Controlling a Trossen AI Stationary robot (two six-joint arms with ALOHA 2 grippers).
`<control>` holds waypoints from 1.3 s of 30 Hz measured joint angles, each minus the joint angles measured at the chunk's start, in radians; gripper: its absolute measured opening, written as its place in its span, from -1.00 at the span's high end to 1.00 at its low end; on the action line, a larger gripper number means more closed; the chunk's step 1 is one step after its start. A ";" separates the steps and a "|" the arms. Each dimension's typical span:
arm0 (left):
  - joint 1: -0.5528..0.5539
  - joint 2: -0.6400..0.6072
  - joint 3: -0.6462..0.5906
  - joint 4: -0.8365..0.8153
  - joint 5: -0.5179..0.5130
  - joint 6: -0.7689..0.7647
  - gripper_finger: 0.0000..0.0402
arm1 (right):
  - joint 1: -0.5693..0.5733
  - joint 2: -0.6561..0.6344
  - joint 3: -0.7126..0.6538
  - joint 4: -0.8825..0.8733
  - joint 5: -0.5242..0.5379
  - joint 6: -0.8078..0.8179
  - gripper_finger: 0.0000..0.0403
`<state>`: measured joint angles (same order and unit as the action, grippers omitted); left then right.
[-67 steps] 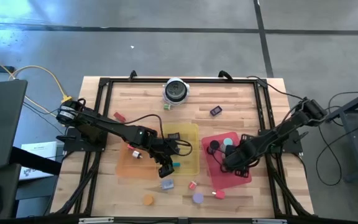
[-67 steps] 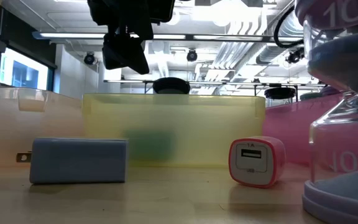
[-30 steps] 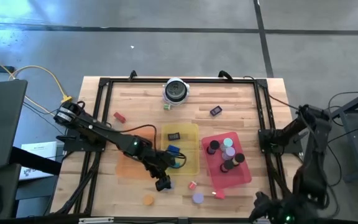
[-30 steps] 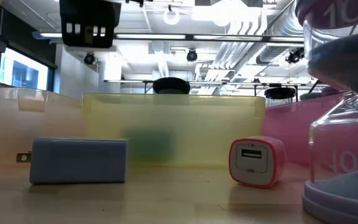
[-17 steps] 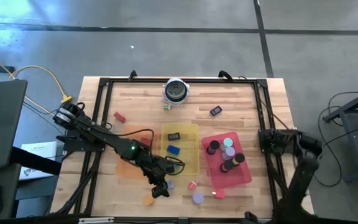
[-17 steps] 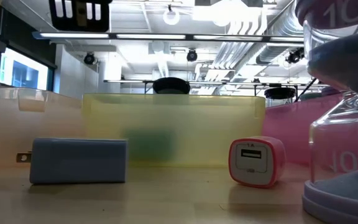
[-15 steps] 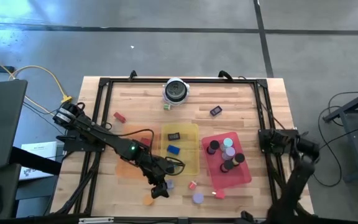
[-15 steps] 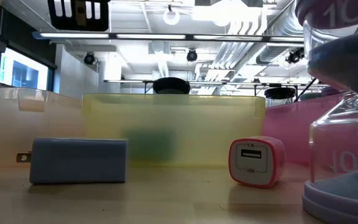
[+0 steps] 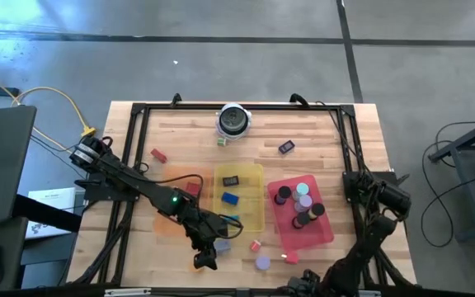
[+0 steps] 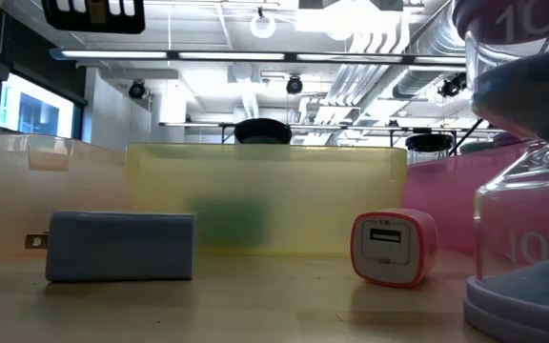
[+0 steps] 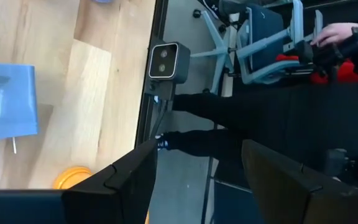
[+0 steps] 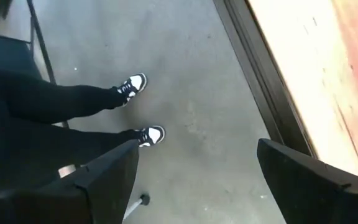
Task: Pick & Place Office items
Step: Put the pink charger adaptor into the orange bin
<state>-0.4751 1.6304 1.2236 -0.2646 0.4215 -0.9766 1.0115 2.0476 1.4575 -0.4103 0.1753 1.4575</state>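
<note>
My left gripper (image 9: 204, 261) hangs open over the table's near part, just left of a blue plug block (image 9: 222, 245) lying flat on the wood. Its wrist view shows that block (image 11: 5, 102) and an orange sand timer beside the open fingers (image 11: 197, 180), with nothing between them. A pink charger (image 9: 256, 245), a purple sand timer and a red bit (image 9: 289, 257) lie near the front. My right gripper (image 9: 303, 282) is at the near edge, open (image 12: 197, 186), above the floor. Several sand timers stand in the red tray (image 9: 324, 235).
A yellow tray (image 9: 256, 216) holds a black piece (image 9: 231, 180) and a blue block (image 9: 230, 198); an orange tray (image 9: 167, 221) lies left of it. A silver-and-black round object (image 9: 233, 120) stands far back. A person's legs (image 12: 55, 106) are beside the near edge.
My left gripper has drifted toward the table's near-left, away from the yellow tray, turning slightly. My right arm has swung down at the table's near-right corner, carrying its gripper left along the near edge. Both grippers stay open; no item has moved.
</note>
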 joint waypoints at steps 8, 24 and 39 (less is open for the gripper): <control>-0.005 0.000 0.000 0.000 -0.003 0.011 -0.13 | 0.004 -0.019 0.000 -0.269 0.111 0.166 -0.58; -0.004 0.000 0.000 0.000 -0.014 -0.002 -0.13 | -0.014 -0.019 0.000 -0.393 0.292 0.243 -0.58; 0.003 0.000 0.000 0.012 -0.067 -0.046 -0.13 | -0.059 -0.016 0.001 -0.435 0.277 0.267 -0.58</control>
<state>-0.4721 1.6302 1.2236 -0.2523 0.3545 -1.0222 0.9527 2.0319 1.4586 -0.8451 0.4522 1.7241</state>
